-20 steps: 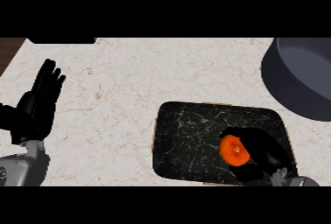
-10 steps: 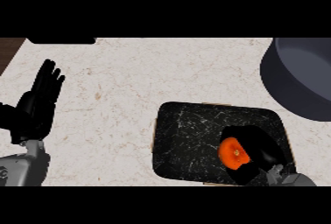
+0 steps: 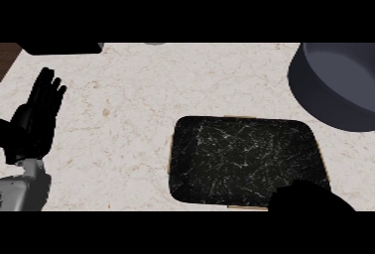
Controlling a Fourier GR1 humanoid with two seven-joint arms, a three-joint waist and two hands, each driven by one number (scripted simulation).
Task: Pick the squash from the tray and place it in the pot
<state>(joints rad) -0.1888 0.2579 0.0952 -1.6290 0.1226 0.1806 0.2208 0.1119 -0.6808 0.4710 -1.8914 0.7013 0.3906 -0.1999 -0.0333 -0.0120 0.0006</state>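
Where tray [image 3: 242, 158] ends, bare counter [image 3: 147, 89]

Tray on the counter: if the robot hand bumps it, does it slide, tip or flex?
Probably slides, not tips: the tray lies flat and low on the counter. Likely stiff: its edges look straight. The right robot hand is over its near right corner, so a bump there might turn it.

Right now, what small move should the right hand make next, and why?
Probably lift the right hand straight up a little. It covers the near right corner of the black marbled tray, where no squash shows, so the squash may be hidden under it; the dark grey round pot stands apart, beyond the tray's far right corner.
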